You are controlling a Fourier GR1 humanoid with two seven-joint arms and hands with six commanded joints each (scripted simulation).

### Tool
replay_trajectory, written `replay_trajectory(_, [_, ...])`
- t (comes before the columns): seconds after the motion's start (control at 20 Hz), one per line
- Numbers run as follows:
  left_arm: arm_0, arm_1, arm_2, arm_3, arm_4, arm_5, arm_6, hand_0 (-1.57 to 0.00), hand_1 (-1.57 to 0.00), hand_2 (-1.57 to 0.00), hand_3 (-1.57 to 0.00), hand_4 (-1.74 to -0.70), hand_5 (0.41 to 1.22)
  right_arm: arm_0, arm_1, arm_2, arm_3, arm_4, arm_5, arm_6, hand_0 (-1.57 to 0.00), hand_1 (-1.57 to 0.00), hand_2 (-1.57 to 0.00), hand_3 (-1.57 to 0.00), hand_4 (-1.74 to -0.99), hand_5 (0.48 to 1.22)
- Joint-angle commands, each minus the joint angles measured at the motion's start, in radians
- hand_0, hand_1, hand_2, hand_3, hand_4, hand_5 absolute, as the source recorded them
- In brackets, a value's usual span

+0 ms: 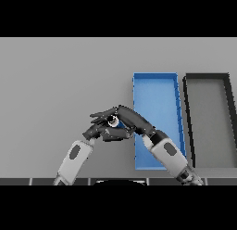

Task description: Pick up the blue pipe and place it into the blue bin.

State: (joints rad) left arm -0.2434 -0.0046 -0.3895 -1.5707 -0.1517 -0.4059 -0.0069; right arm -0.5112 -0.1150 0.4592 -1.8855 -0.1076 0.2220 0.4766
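Only a small part of the blue pipe (121, 125) shows, a blue patch and a pale round end, left of the blue bin (156, 85). My right hand (133, 121) comes in from the lower right and lies over the pipe, with fingers and thumb curled round it. Its fingertips point left. The pipe sits just outside the bin's left wall, near the table surface. My left hand (96, 130) rests right beside it on the lower left, fingers relaxed and reaching under the right hand. Most of the pipe is hidden by the two hands.
A dark grey bin (187, 114) stands directly right of the blue bin, both long and open-topped. My right forearm (169, 156) crosses the near right part of the blue bin. Bare grey table (60, 76) stretches to the left and far side.
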Motion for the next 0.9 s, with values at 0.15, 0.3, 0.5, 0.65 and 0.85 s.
replay_trajectory(0.15, [0.004,-0.016,0.013,0.002,0.021,0.012,0.082,-0.12,-0.11,-0.11,-0.10,-0.97,0.647,0.008,0.010,-0.006,0.003,0.032,0.005,-0.033,-1.57,-1.57,-1.57,-1.57,-1.740,1.219])
replay_trajectory(0.3, [0.000,-0.022,0.011,0.023,0.007,0.025,0.081,-0.06,-0.06,-0.06,-0.05,-0.96,0.538,0.018,0.036,-0.021,0.003,0.011,0.008,-0.019,-1.57,-1.57,-1.57,-1.57,-1.741,1.220])
replay_trajectory(0.5, [0.018,-0.016,0.004,0.023,-0.014,0.041,0.077,-0.03,-0.02,-0.02,-0.02,-0.92,0.482,0.009,0.064,-0.073,-0.016,-0.081,0.014,0.015,-1.57,-1.57,-1.57,-1.57,-1.741,1.221])
replay_trajectory(0.65, [0.003,-0.020,0.005,0.028,-0.006,0.032,0.092,-0.01,-0.01,-0.01,-0.01,-0.91,0.464,-0.058,0.081,-0.141,-0.041,-0.174,-0.019,0.111,-1.57,-1.57,-1.57,-1.57,-1.741,1.221])
replay_trajectory(0.85, [0.010,-0.011,0.004,0.025,0.002,0.019,0.098,0.00,0.00,0.00,0.00,-0.91,0.441,-0.278,-0.014,-0.246,-0.018,-0.378,-0.097,0.128,-1.57,-1.57,-1.57,-1.57,-1.741,1.221])
